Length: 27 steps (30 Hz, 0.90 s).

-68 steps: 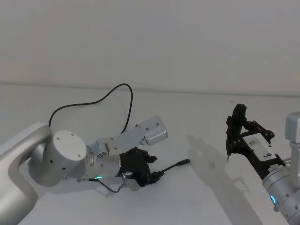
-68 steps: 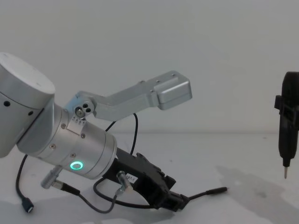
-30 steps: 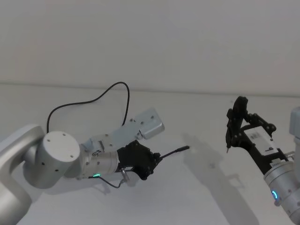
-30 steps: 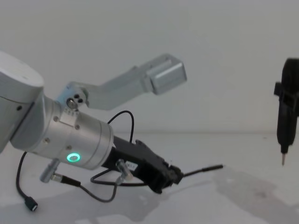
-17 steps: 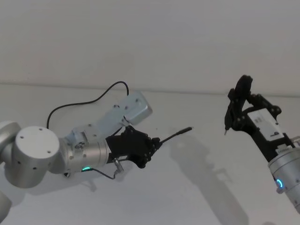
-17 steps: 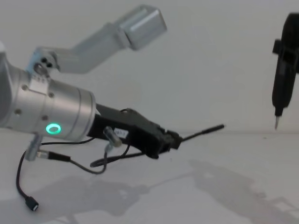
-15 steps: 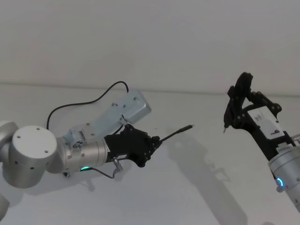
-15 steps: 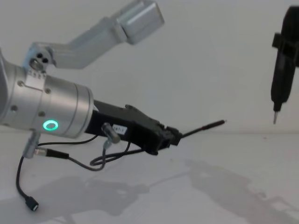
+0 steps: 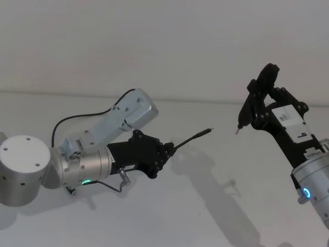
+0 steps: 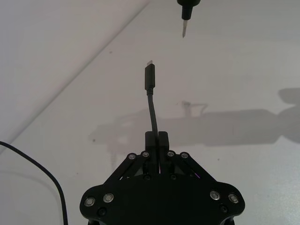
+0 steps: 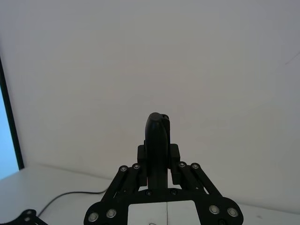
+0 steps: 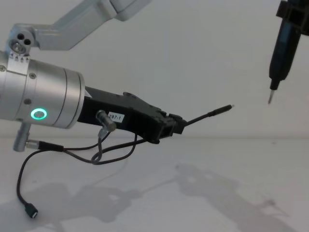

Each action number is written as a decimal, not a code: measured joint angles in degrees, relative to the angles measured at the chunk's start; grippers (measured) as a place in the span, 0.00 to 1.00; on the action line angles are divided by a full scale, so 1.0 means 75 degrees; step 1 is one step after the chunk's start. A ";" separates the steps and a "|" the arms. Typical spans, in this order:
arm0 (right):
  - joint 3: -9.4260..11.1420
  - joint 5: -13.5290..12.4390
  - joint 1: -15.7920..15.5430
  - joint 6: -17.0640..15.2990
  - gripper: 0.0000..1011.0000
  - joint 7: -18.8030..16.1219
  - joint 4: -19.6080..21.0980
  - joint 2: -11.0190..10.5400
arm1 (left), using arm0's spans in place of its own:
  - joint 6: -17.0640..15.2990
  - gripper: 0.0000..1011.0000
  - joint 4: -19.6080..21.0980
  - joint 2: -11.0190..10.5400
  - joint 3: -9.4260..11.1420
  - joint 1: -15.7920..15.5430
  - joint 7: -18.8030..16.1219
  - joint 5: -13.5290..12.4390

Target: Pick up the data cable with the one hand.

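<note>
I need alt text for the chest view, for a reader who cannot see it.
The left gripper, above the white table, holds the data cable with its plug pointing right. A black pointed tool hangs at the upper right.

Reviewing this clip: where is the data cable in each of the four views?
Head view: the data cable juts from the left gripper, near centre.
Left wrist view: it runs from the jaws toward the tool tip.
Chest view: it slants up, right of centre.
Right wrist view: a thin dark line, probably its slack.
Shared landmark: the pointed tool in the right gripper.
</note>
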<state>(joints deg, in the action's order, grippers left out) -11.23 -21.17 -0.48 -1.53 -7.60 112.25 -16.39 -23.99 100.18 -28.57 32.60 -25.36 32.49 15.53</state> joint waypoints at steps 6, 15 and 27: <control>0.0003 -0.0204 0.0046 0.0010 0.27 -0.0105 -0.0001 0.0161 | 0.0013 0.04 0.0071 -0.0028 -0.0047 0.0034 -0.0004 0.0043; -0.0021 -0.0419 0.0185 0.0046 0.27 -0.0248 -0.0196 0.0316 | 0.0023 0.04 0.0144 -0.0057 -0.0100 0.0068 -0.0004 0.0086; -0.0073 -0.0558 0.0415 0.0090 0.27 -0.0390 -0.0556 0.0393 | 0.0030 0.04 0.0178 -0.0069 -0.0125 0.0083 -0.0003 0.0104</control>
<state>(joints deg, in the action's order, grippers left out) -11.78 -25.35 2.63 -0.85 -10.53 108.08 -13.44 -23.76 101.51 -29.08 31.66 -24.74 32.46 16.31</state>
